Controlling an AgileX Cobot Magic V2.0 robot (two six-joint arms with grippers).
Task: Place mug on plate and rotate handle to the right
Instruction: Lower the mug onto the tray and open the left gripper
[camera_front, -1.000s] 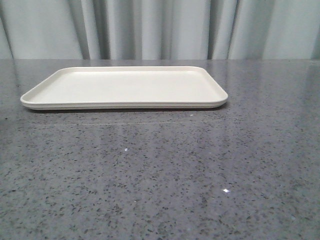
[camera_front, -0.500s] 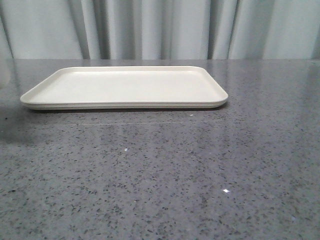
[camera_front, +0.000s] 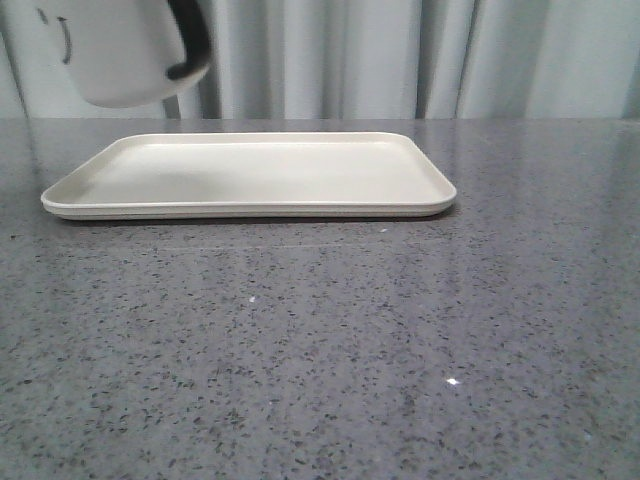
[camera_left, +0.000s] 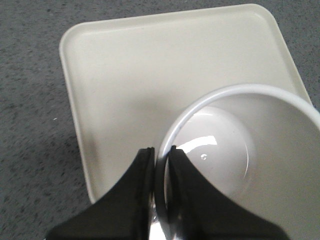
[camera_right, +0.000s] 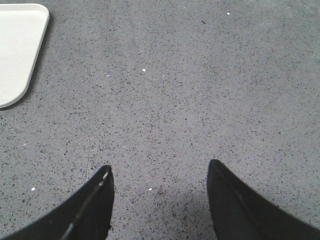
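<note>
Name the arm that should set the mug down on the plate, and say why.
Left. Its claw is shut on the rim of the mug, which hangs above the plate. The right claw is open with nothing in it, over bare table beside the plate's corner.

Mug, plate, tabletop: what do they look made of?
Mug: probably glazed ceramic; glossy white inside with sharp highlights, shiny black handle.
Plate: likely plastic or melamine; matte cream, thin moulded rim, soft sheen only.
Tabletop: polished speckled grey stone or a composite; it mirrors the plate faintly.
</note>
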